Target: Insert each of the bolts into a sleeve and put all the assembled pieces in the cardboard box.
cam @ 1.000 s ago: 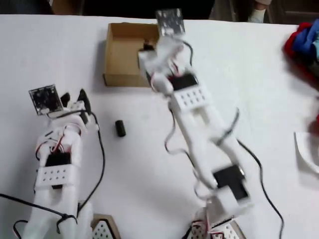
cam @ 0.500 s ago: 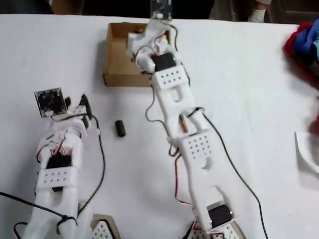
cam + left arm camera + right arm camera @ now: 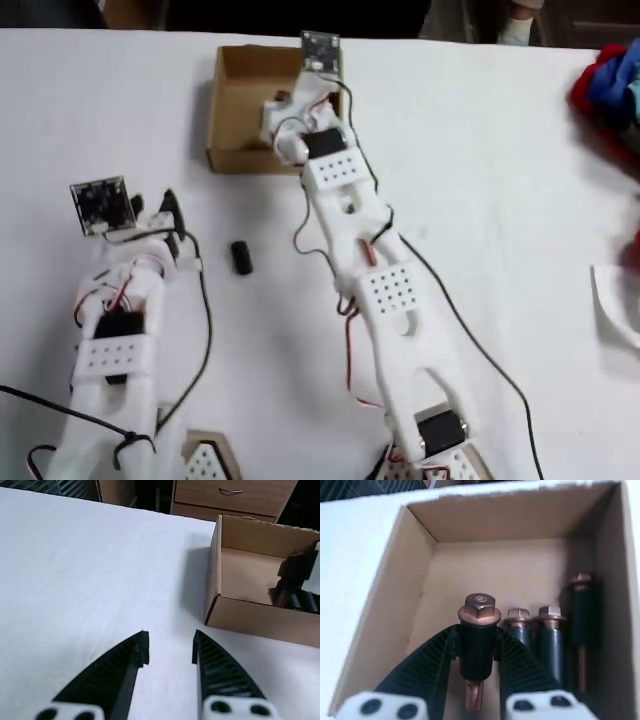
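My right gripper [image 3: 476, 652] is shut on an assembled bolt-and-sleeve [image 3: 477, 635], a copper bolt through a black sleeve, held over the inside of the cardboard box [image 3: 395, 585]. Three assembled pieces [image 3: 551, 645] lie side by side on the box floor beside it. From above, the right arm stretches over the box [image 3: 232, 105] with its gripper [image 3: 283, 105] above the box's right part. A lone black sleeve [image 3: 241, 257] lies on the white table between the arms. My left gripper [image 3: 170, 647] stands open and empty over the table, short of the box [image 3: 250, 615]; from above it [image 3: 155, 205] is left of the sleeve.
Red and blue cloth [image 3: 605, 85] lies at the table's right edge, with a white curved object [image 3: 612, 305] below it. Wooden drawers [image 3: 225, 495] stand beyond the table's far edge. White table surface lies open left of the box.
The right arm has stretched forward and swung left, carrying the assembled piece over and into the box opening. The left arm has barely shifted.
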Motion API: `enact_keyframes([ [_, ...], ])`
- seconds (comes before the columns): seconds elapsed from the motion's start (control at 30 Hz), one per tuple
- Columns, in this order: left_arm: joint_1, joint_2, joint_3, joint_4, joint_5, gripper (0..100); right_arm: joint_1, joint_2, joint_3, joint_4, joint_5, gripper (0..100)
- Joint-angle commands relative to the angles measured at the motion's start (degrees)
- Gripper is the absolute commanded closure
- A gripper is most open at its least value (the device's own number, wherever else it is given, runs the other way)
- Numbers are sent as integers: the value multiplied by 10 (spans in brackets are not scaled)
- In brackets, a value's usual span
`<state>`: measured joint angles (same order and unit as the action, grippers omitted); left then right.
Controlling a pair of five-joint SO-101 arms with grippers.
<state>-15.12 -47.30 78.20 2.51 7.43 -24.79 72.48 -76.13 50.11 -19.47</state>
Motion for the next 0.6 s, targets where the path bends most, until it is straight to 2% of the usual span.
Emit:
enact_keyframes([
  [0.0, 6, -14, -3, -11, -4, 838, 3, -7, -42, -18, -4, 978],
  [0.17, 12, -14, -3, -11, -5, 838, 4, 1, -42, -29, 3, 978],
  [0.33, 25, -14, 6, -15, -6, 838, -8, 2, -43, -29, 92, 978],
  [0.57, 25, -14, 6, -15, -6, 838, -9, 2, -40, -29, 91, 978],
])
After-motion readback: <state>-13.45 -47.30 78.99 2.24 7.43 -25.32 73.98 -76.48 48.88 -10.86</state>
